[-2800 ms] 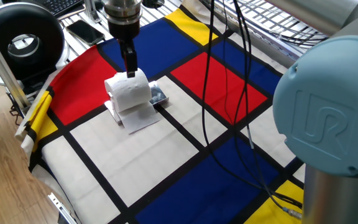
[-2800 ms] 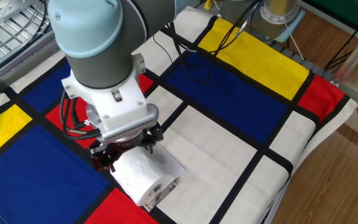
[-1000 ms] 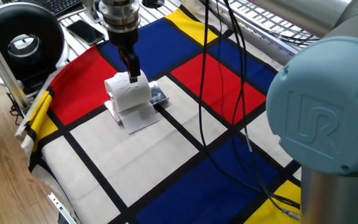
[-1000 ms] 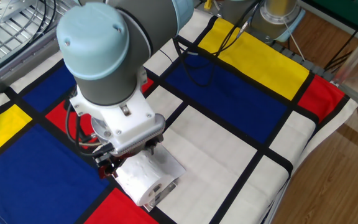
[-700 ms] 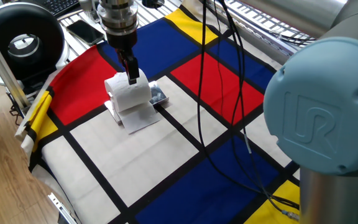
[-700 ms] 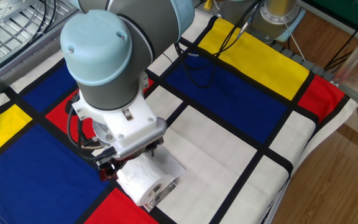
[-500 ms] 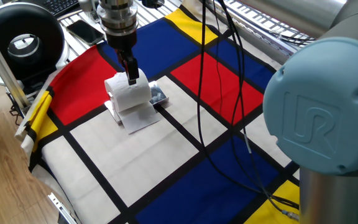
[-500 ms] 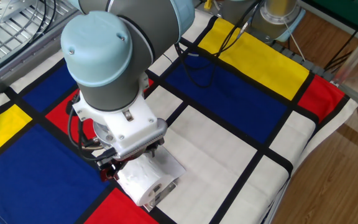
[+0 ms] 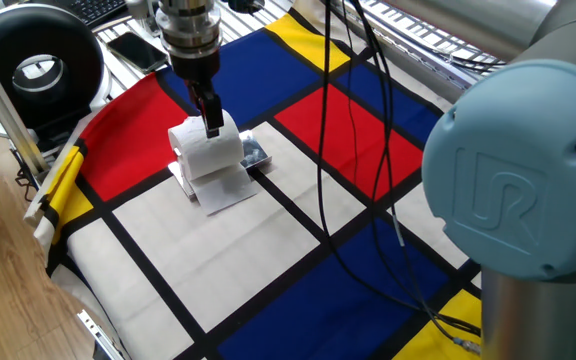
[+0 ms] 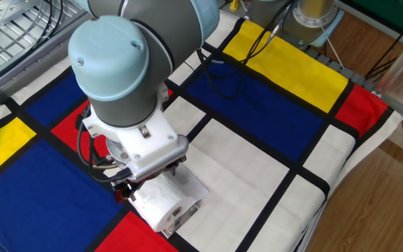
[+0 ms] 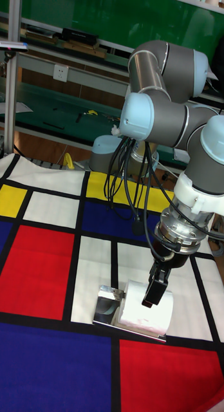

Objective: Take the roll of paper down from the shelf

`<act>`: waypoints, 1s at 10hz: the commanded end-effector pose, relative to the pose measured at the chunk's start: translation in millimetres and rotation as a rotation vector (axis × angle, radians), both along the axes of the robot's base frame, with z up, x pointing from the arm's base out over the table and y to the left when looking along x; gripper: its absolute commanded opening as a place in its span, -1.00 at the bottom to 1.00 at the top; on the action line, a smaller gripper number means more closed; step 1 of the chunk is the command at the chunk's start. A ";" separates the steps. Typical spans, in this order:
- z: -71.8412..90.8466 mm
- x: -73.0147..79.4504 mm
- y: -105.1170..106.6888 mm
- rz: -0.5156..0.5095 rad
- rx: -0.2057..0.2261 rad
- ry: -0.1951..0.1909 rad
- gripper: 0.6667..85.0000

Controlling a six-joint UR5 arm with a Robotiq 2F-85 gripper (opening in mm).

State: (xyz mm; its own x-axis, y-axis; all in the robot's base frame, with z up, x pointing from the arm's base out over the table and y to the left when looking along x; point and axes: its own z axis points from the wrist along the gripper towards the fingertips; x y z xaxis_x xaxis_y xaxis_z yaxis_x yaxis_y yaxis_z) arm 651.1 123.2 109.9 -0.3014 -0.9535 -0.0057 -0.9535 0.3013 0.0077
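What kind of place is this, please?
Probably a robotics lab or workshop: a robot arm works over a table under a colour-block cloth, with green workbenches and a wall socket behind.

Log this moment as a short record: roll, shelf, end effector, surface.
roll: white roll of paper lying on its side on the shelf, loose sheet hanging down the front
shelf: low shiny metal shelf on the cloth, under the roll
end effector: end effector down at the top of the roll; grip state unclear
surface: checked cloth in red, blue, yellow, white
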 end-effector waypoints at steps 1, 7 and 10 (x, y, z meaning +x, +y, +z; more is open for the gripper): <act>1.2 -0.8 7.8 -0.023 0.033 0.005 1.00; -9.3 6.1 17.3 0.010 0.059 -0.013 1.00; -10.8 7.2 22.5 0.021 0.074 -0.012 1.00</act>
State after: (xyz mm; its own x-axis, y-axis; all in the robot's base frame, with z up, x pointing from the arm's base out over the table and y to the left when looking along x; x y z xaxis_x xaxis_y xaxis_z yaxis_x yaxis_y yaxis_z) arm 657.0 139.7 99.8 -0.2869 -0.9563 -0.0571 -0.9579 0.2868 0.0108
